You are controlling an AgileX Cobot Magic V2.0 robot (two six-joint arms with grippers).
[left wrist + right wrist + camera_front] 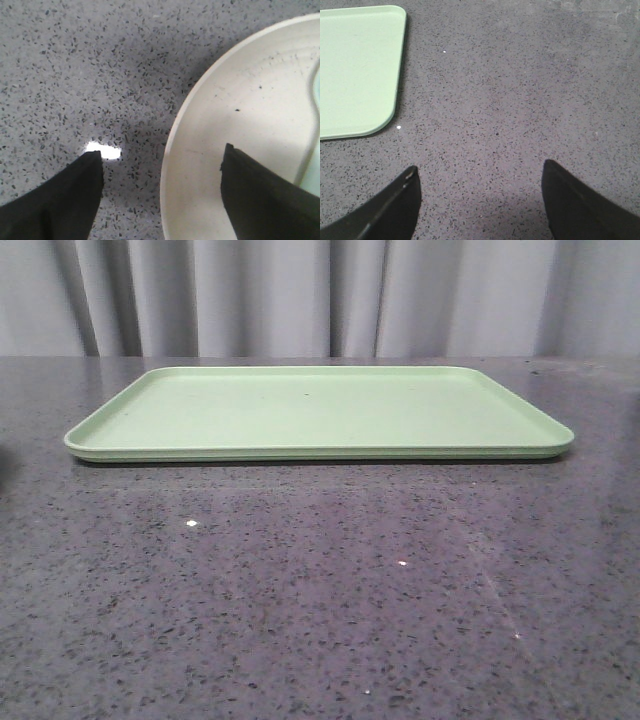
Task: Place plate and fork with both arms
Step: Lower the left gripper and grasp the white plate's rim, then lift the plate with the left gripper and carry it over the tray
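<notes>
The plate (pixel 250 100), pale cream with faint dark specks, lies on the speckled table and shows only in the left wrist view. My left gripper (pixel 161 150) is open and straddles its rim: one finger (pixel 260 195) is over the plate's inside, the other finger (pixel 60 200) over the table beside it. Whether the fingers touch the plate I cannot tell. My right gripper (pixel 480 166) is open over bare table with nothing between its fingers. The fork is out of view. Neither gripper shows in the front view.
A flat light-green tray (pixel 320 410) with nothing on it lies across the back of the grey speckled table; its rounded corner (pixel 355 70) is some way from my right gripper. A pale blue-green utensil (pixel 314 170) lies inside the plate. Grey curtains hang behind.
</notes>
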